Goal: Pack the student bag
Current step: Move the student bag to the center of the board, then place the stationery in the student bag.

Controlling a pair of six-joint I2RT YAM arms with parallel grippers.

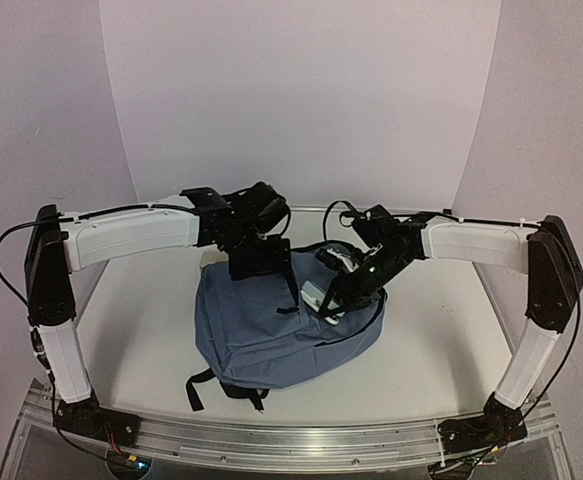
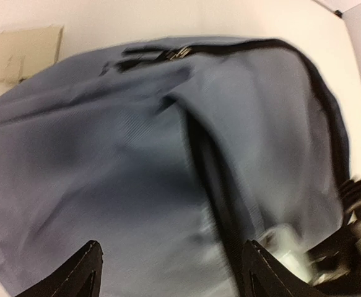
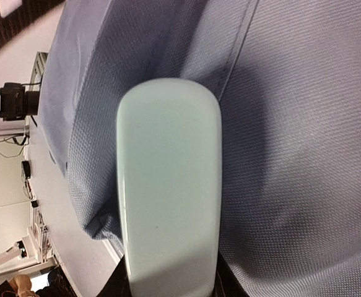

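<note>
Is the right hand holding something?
Yes, the right hand grips a pale case over the bag.

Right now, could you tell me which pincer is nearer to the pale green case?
Right. The right pincer grips the pale green case over the student bag; the left pincer hangs open, apart, on its left.

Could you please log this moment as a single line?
left gripper: open above bag | right gripper: holding pale green object over bag | bag: on table
</note>
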